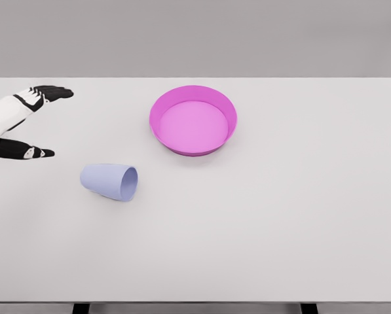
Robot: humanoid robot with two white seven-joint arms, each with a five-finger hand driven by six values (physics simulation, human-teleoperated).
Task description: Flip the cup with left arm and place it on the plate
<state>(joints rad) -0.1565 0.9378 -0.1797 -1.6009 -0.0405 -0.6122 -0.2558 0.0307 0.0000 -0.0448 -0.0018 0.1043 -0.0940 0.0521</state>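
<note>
A pale lavender-blue plastic cup point(109, 181) is shown lying on its side on the white rectangular tabletop point(280, 229), its open mouth turned toward the right of the head view and its closed base toward the left; because it rests on its wall and not on its base, it must be righted before it can be set down. The left hand point(21, 124), a white five-finger hand with black fingers, is seen entering from the left edge, with the upper fingers point(51, 92) extended and the thumb held apart below them, so that a wide gap is left between them and nothing is gripped. The cup is located below and to the right of the fingertips, near them but clearly apart, with no contact made. The spread posture is judged to be a preparation for enclosing the cup's wall, since the gap between fingers and thumb appears wide enough to admit the cup's body from the base side. A shallow round magenta plate with a raised rim point(229, 111) is placed farther to the right of the fingers and beyond the cup, well apart from both, and nothing is held in it; its raised rim is judged to require that the cup be lifted over the edge and lowered upright onto the flat centre. The grasp is not yet made, and the flip and the placement are both judged outstanding. The right hand is not shown.
</note>
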